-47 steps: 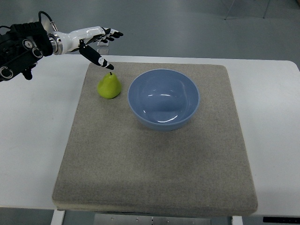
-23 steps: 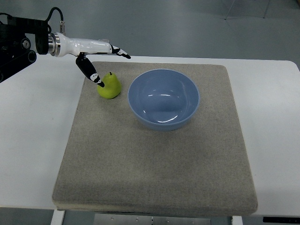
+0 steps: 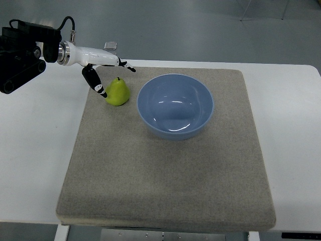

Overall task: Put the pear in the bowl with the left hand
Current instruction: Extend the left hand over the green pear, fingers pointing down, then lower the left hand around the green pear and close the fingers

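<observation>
The left hand reaches in from nine o'clock with its fingers spread and nothing in its grasp. Its thumb points down beside the pear at the fruit's nine o'clock side, and the other fingers stretch past its twelve o'clock side (contact cannot be judged). The pear stands upright on the grey mat, just beside the blue bowl, which sits at its three o'clock. The mat lies on the white tabletop.

Left hand lower & further left vs 0.5 s ago, thumb beside pear.
</observation>
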Robot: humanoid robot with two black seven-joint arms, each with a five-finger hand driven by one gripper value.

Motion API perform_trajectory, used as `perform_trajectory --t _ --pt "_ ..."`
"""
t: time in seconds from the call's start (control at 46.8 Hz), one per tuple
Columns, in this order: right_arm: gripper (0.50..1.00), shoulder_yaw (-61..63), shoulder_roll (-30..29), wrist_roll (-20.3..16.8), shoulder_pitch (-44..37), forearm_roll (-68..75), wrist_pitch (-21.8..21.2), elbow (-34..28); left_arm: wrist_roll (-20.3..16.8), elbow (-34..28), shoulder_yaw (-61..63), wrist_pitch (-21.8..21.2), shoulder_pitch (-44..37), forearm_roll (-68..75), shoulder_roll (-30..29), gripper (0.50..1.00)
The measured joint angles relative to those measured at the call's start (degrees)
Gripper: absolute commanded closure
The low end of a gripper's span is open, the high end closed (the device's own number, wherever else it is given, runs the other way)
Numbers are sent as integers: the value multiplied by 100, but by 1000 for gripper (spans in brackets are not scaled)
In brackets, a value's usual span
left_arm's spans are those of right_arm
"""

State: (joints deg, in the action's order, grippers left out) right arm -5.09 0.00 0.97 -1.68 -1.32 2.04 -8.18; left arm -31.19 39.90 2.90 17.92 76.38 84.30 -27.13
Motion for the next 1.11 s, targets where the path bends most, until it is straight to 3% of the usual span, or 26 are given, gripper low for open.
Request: perform_trajectory --t 0.47,1.11 --pt "574 0 0 0 0 0 3 0 -1 -28 5 -56 -230 315 119 549" --pt "576 -1 0 -1 1 0 -1 0 -10 -291 -11 -473 -542 284 349 553"
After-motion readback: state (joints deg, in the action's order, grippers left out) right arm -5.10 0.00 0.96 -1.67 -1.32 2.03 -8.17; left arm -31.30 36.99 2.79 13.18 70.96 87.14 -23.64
